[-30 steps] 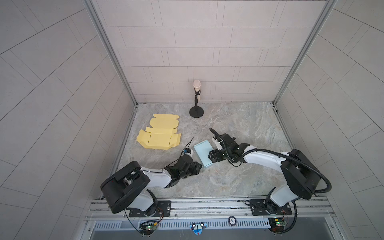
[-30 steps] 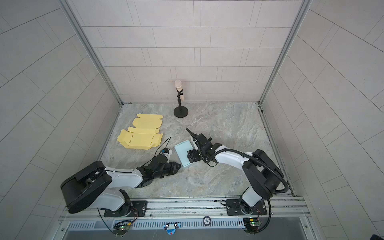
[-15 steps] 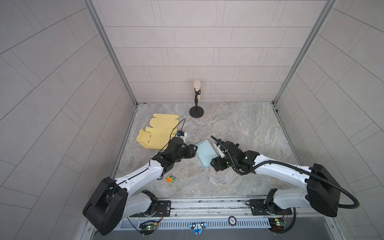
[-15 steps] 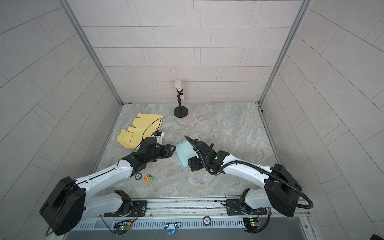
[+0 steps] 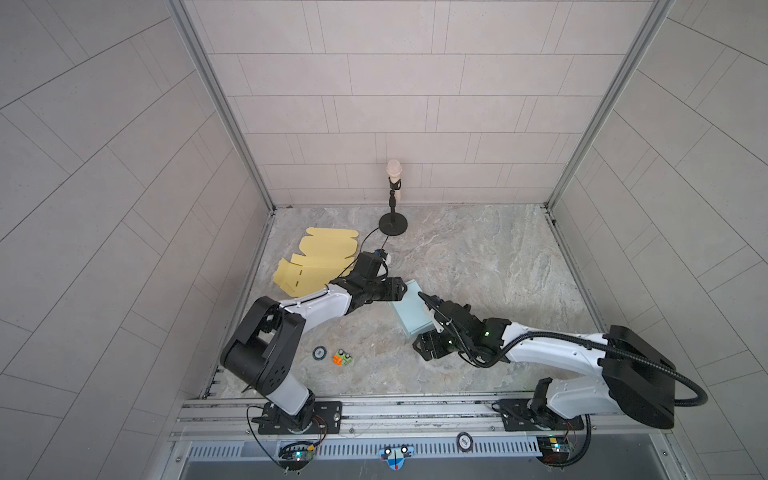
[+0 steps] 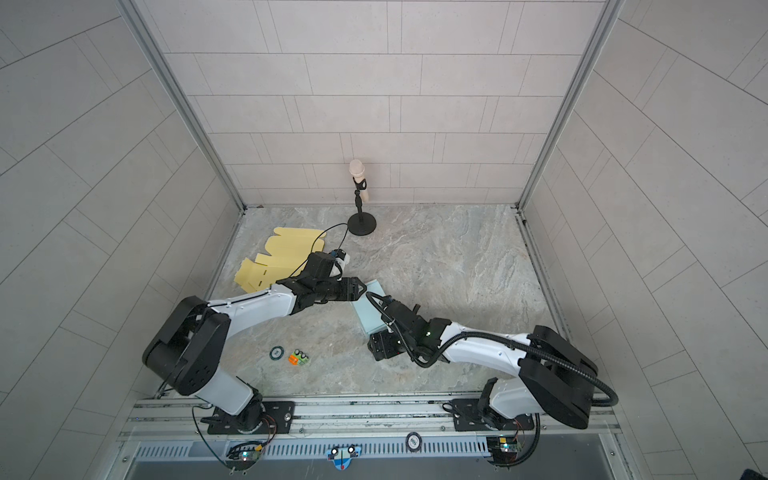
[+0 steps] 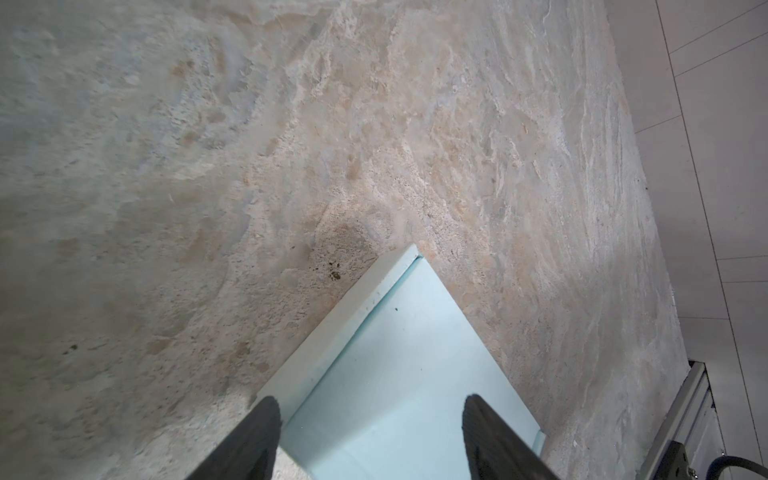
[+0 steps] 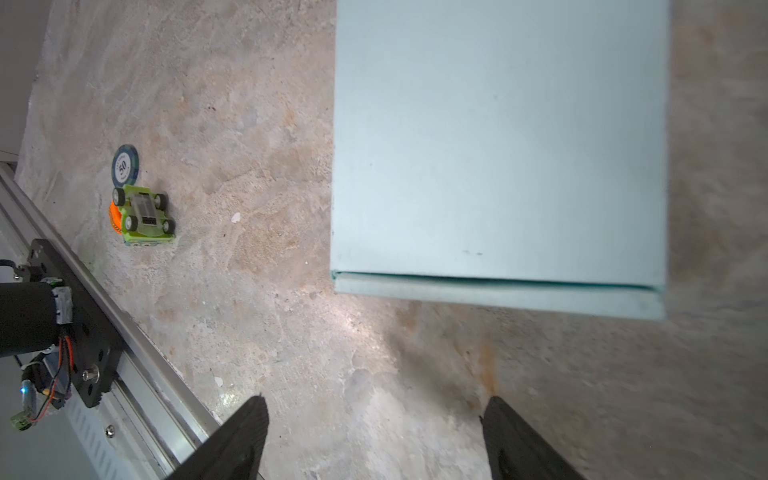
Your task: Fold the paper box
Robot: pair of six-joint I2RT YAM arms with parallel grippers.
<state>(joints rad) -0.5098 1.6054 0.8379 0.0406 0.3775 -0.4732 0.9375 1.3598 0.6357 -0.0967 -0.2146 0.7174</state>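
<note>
Left wrist view: the left gripper [image 7: 374,440] stands with its jaws spread wide and holds nothing. One finger sits at the edge of the paper box [image 7: 399,374] and the other over its top face, so a corner of the closed, pale blue box lies between them. Whether either finger touches it I cannot tell. Bare stone worktop [image 7: 291,145] fills most of the rest.

Right wrist view: the right gripper [image 8: 378,440] is also wide open and empty. The paper box [image 8: 498,145] lies ahead of it and apart, its seamed edge facing the fingers. Off to the side an upturned toy car [image 8: 143,216] lies touching a poker chip [image 8: 125,166], near the front rail.

In both top views the paper box [image 5: 409,309] [image 6: 365,307] sits mid-worktop, between the left gripper [image 5: 401,289] [image 6: 359,286] at its far left corner and the right gripper [image 5: 422,345] [image 6: 376,345] at its near end. Yellow flat blanks [image 5: 320,257] [image 6: 282,253] lie behind the left arm, and a microphone stand [image 5: 392,203] [image 6: 360,195] stands by the back wall.

A second ago the left gripper was lower, left of the box, and narrower. It has since come up to the box and opened. The right gripper has drawn back from the box's right side. The box lies about where it was.
</note>
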